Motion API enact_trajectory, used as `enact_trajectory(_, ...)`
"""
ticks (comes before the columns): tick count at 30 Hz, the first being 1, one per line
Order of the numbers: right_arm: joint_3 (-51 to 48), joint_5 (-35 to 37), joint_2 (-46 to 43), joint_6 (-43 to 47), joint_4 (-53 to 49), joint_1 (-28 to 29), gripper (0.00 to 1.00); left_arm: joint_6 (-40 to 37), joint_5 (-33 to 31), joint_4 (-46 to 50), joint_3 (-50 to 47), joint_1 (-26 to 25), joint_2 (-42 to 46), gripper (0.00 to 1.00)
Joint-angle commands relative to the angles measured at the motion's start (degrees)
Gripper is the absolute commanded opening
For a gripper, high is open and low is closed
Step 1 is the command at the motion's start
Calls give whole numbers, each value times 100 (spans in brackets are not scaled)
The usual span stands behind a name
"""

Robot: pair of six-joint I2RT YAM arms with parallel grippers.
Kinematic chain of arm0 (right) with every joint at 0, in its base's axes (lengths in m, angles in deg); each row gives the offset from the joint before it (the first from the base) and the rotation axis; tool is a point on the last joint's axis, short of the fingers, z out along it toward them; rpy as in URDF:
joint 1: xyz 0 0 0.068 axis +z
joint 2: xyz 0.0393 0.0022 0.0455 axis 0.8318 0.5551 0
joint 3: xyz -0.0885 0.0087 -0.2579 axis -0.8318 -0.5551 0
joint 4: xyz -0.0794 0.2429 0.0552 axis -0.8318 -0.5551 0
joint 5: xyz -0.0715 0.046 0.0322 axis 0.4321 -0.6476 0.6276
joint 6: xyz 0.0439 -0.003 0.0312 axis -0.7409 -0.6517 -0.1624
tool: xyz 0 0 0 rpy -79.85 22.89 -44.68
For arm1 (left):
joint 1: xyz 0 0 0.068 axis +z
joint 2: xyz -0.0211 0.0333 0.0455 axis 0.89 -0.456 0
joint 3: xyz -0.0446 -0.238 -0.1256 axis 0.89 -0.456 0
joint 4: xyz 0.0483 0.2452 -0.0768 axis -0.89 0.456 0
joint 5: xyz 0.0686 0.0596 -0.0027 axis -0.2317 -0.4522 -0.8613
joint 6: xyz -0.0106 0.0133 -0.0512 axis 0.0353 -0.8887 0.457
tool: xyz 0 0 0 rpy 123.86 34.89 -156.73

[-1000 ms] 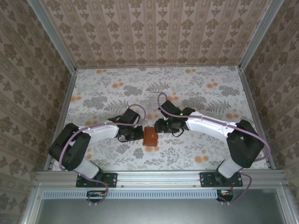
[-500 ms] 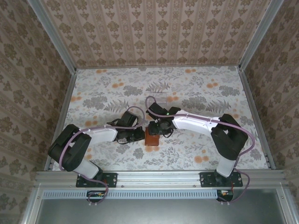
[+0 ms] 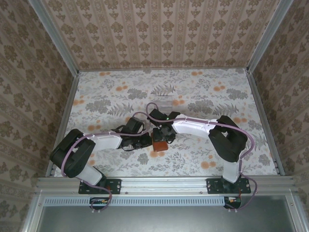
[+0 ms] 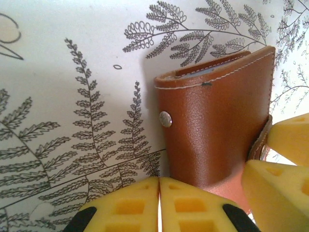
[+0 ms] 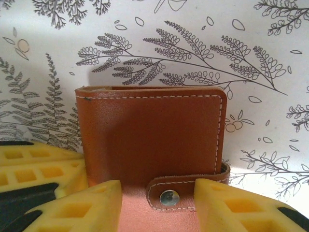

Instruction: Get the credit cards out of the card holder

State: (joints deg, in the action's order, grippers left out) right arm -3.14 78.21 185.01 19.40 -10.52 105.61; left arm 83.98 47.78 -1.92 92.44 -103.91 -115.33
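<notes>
Centrally: grained brown leather card holder (image 5: 149, 140), white stitching, round snap (image 5: 169, 197).

The left arm (image 3: 104, 139) & right arm (image 3: 195, 126) had white shells, bulky black joints & lilac cables (image 3: 251, 142) looped alongside. The left gripper (image 4: 159, 181) & right gripper (image 5: 157, 189) had yellow fingers (image 5: 227, 208) w/ square recesses, black trim.

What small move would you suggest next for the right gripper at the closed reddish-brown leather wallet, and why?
Probably close the right gripper on the short brown strap tab and peel it up. The reddish-brown leather wallet is folded and snapped shut, the open jaws straddle that tab, and the shut left gripper sits against the wallet's edge.
</notes>
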Motion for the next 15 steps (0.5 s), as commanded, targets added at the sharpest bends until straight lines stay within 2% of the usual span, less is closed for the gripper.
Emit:
enact_trajectory(1,149,247,186,38,-282,36,45,86,136,55,-101,-84,-30,11)
enact_trajectory(7,107,253,263,48,-252,39,36,86,36,206,-30,-88,99,11)
enact_trajectory(15,79,298,80,53,-266,45,16,174,-106,360,198,-81,357,12)
